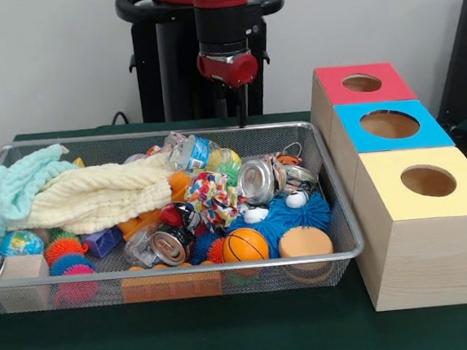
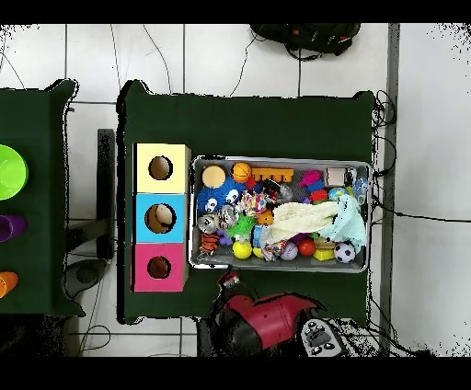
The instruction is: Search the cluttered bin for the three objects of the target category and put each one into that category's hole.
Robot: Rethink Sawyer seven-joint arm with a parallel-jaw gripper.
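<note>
The wire-mesh bin (image 1: 321,147) is packed, and no duck shows whole; orange-yellow patches under the cream cloth (image 1: 96,195), at about 6 o'clock from its fold, may be 1. Ducks should be light and squashy, best pinched across the body. Cans, spiky balls, a basketball (image 1: 244,244) crowd around. The gripper (image 1: 233,113) hangs at the bin's 12 o'clock rim; whether its jaws are parted I cannot tell. The red box's hole (image 1: 362,83) waits at 2 o'clock.
</note>
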